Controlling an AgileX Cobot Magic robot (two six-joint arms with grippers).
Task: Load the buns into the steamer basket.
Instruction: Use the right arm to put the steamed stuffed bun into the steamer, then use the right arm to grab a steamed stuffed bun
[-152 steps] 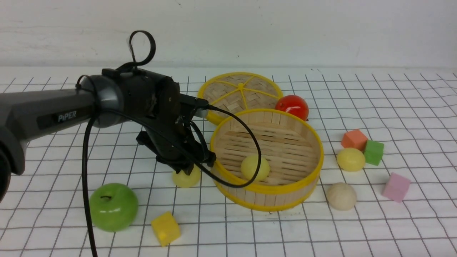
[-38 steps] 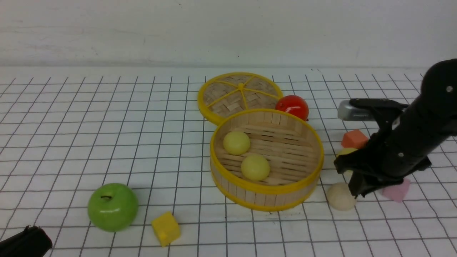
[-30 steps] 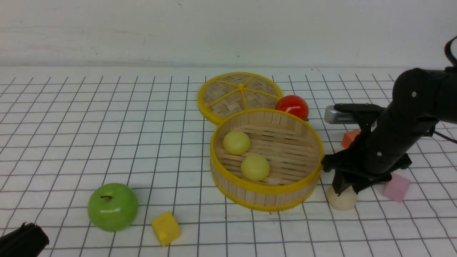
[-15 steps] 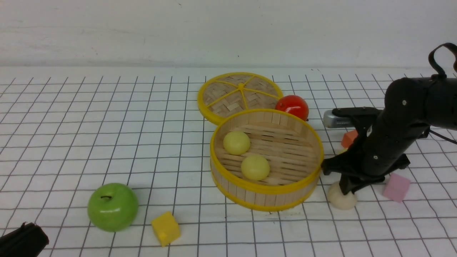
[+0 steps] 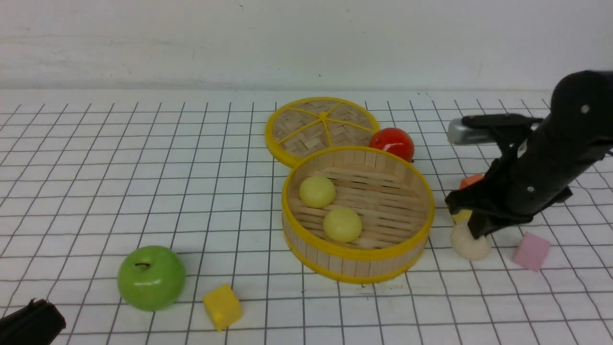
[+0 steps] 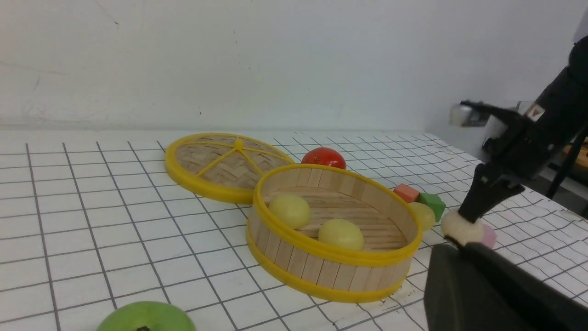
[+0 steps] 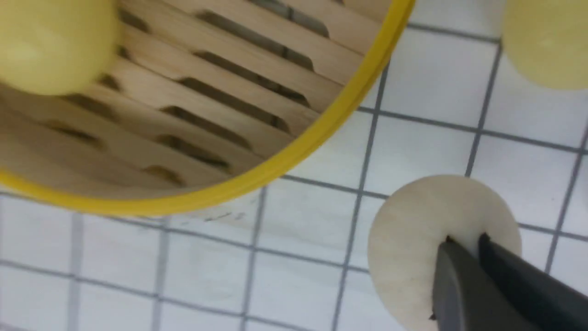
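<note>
Right gripper: pinches the beige bun from above, nearly closed, just right of the basket. Inside the basket: two yellow buns. Behind the gripper: a third yellow bun on the table. Left gripper: shut.

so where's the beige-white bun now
Front view, right side: the beige-white bun is pinched in the right pincer, between the steamer basket and the pink cube.
</note>
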